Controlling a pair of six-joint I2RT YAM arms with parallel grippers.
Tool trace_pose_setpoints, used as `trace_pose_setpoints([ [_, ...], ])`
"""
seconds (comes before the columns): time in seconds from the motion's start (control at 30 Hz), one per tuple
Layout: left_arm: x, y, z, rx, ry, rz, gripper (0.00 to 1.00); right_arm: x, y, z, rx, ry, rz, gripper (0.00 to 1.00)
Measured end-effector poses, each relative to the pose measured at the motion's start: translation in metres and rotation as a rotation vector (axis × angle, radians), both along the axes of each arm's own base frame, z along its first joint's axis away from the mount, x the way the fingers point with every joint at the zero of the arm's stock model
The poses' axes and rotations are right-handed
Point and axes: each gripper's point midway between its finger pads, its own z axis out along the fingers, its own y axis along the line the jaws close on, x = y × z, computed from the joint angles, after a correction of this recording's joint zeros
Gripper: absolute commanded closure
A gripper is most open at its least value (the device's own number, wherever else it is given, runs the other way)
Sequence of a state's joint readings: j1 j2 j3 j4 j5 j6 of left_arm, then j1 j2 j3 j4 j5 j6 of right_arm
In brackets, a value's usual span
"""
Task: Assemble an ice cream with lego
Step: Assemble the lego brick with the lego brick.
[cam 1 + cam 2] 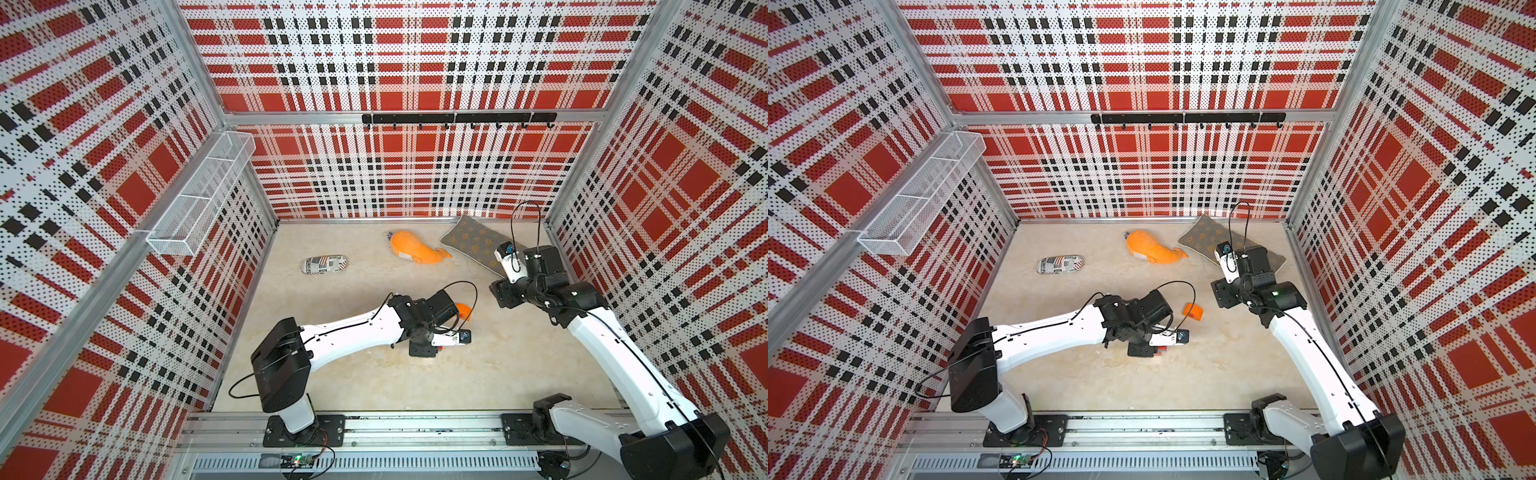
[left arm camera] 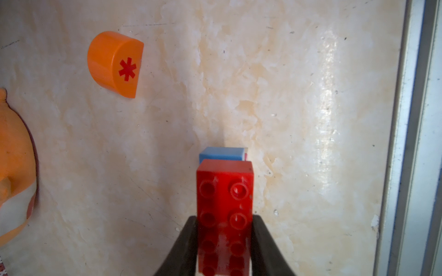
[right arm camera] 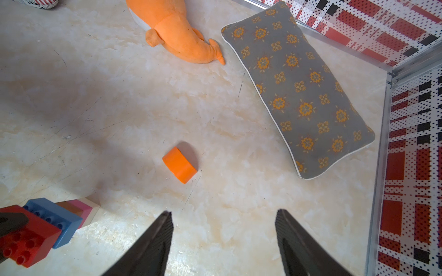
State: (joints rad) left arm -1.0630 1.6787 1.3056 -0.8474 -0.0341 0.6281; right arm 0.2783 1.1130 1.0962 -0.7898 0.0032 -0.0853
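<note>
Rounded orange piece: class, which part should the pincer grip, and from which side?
Probably the two flat half-round faces of the rounded orange piece, one bearing the red asterisk, approached from above by the open right pincer: flat parallel faces give firm seating; the curved back would slip.

**Plaid cell, marbled floor**

Perforated walls printed in red, black and white plaid close three sides, joined by aluminium posts. The floor is cream, marbled and scuffed, and glossy where light catches it. A white wire basket hangs at the left of the frame. A black hook rail crosses the back wall, upper centre.
</note>
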Motion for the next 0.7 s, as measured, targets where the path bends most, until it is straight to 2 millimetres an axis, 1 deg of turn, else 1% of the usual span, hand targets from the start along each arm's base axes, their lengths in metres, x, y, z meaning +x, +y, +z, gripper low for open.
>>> trace_pose_setpoints([
  [0.5, 0.0018, -0.0017, 0.0009, -0.009, -0.005, 0.005, 0.94, -0.0005, 0.0028, -0.0009, 0.011, 0.003, 0.012, 0.27],
  [0.7, 0.0060, 0.0008, 0.0009, -0.007, -0.009, 0.016, 0.94, -0.0013, 0.0041, -0.0029, 0.017, 0.008, 0.017, 0.27],
])
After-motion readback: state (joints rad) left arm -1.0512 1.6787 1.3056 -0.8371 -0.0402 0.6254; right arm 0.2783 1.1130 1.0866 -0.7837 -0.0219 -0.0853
